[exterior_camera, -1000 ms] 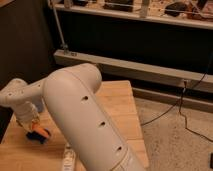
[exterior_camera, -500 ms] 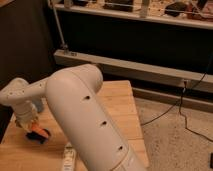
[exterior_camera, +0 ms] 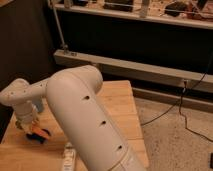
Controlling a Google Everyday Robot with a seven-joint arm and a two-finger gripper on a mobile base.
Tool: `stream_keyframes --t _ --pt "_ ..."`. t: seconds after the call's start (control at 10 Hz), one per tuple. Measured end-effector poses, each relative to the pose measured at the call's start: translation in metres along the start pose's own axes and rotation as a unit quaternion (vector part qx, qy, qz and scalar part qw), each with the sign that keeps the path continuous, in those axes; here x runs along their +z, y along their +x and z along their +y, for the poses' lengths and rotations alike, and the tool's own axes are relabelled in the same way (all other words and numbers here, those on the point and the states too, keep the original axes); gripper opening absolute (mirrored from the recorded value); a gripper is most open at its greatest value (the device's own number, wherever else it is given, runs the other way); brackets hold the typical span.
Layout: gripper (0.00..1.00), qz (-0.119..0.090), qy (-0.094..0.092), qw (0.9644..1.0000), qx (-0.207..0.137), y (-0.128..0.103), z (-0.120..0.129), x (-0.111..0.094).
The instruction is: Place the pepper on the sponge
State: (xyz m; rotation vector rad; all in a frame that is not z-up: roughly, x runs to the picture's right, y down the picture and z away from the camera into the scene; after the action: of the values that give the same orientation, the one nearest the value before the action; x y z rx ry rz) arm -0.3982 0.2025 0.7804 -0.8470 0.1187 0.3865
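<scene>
Pepper [exterior_camera: 40, 132] lies on the sponge [exterior_camera: 33, 139], with the gripper [exterior_camera: 27, 125] right at it, on the left of the worktop [exterior_camera: 117, 100].
The big arm link [exterior_camera: 85, 115] blocks my near view, and I can't tell if the gripper is open or closed. Behind it, the pepper looks laid across the dark sponge, with the gripper at its left end. I want to check that the pepper bears on the pad, not its edge. Any pull-away should go straight up and slow, so nothing drags it off.
</scene>
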Motion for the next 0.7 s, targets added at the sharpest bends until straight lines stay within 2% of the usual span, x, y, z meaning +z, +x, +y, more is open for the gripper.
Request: stream_keyframes --t 0.3,0.7 --pt "0.40 0.015 -0.004 0.9997 -0.019 0.0033 0.0057 0.0075" --pt "0.78 0.008 0.006 0.9999 -0.014 -0.0051 0.0011 0.0095"
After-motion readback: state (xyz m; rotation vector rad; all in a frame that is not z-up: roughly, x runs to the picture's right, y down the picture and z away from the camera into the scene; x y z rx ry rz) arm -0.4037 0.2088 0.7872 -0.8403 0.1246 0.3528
